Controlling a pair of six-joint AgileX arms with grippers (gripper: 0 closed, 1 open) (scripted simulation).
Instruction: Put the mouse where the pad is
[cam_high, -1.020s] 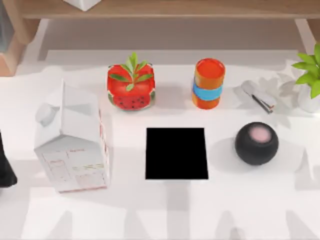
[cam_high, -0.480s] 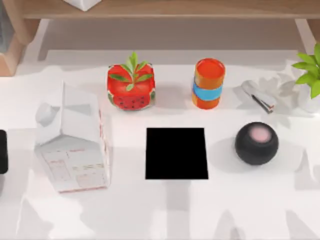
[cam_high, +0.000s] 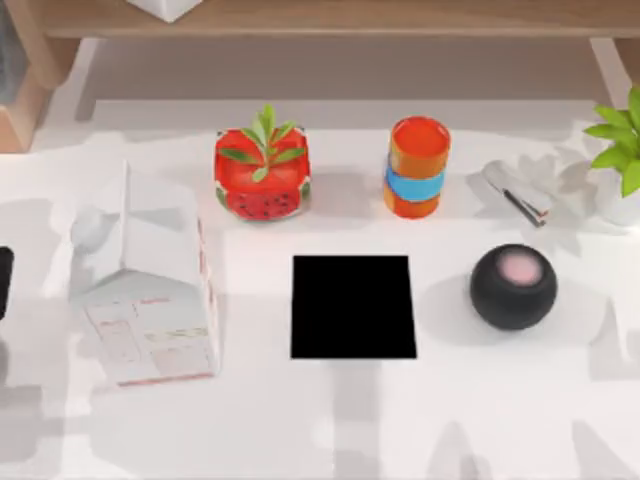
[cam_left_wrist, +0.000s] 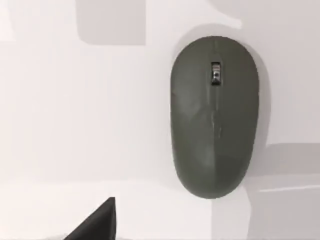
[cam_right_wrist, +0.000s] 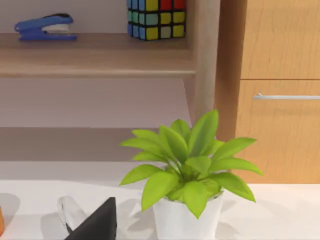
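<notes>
The smooth dark grey oval mouse (cam_left_wrist: 215, 117) is seen lying on the white counter (cam_left_wrist: 75, 125); the flat black square pad (cam_high: 353, 306) lies mid-counter. The state of either arm's jaws cannot be told.

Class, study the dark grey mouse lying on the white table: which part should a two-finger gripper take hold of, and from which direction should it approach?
Grip the mouse across its narrow width, fingers on the two long flanks near mid-body, coming straight down from above. It lies flat, scroll wheel up; the domed top offers no purchase, while the near-parallel sides likely would.

Mouse (cam_left_wrist: 215, 117) smooth matt, likely plastic; pad (cam_high: 353, 306) flat matt black; carton (cam_high: 145, 290) paper-like.
</notes>
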